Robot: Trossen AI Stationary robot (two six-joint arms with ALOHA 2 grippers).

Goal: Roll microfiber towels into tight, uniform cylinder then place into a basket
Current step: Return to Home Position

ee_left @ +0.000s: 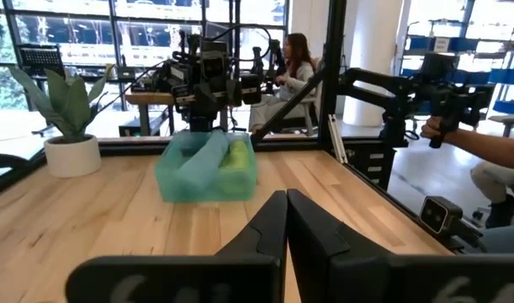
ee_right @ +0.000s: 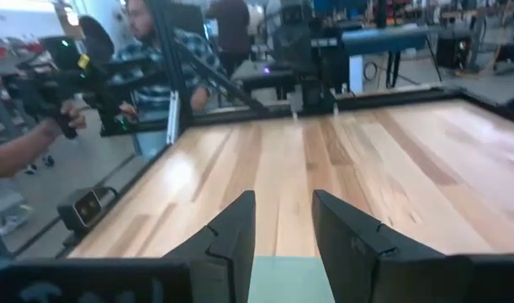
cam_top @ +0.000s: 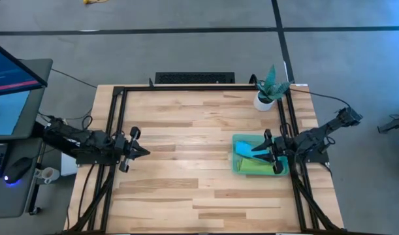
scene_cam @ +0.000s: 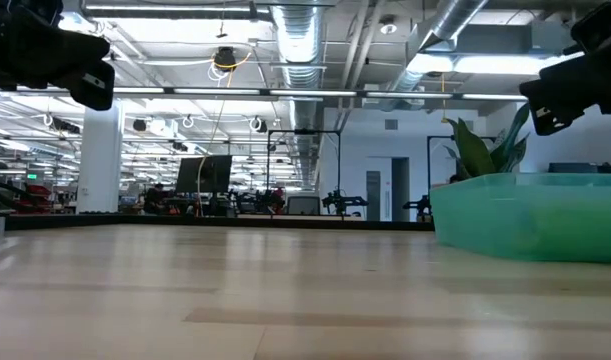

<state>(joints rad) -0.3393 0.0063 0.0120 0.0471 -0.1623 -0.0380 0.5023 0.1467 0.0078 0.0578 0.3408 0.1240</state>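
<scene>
The basket point(cam_top: 236, 163) stands at the table's right, with two rolled microfiber towels lying in it side by side. The turquoise one point(cam_top: 243, 149) is on the far side and the lime green one point(cam_top: 253, 167) on the near side; both point(ee_left: 199, 162) point(ee_left: 234, 160) also show in the left wrist view. My right gripper point(ee_right: 283, 225) hovers level over the basket's right part. It is open, with nothing between its fingers. At the table's left, my left gripper point(ee_left: 286, 215) is shut and empty, pointing level toward the basket point(ee_left: 206, 181).
A white pot with a plant point(cam_top: 264, 98) stands at the far right corner, behind the basket. A black frame point(cam_top: 114, 117) runs along the table's edges. Bare wood point(cam_top: 186, 150) lies between the two grippers. People point(ee_right: 156, 50) stand beyond the table, and a monitor point(cam_top: 10, 85) is off its left side.
</scene>
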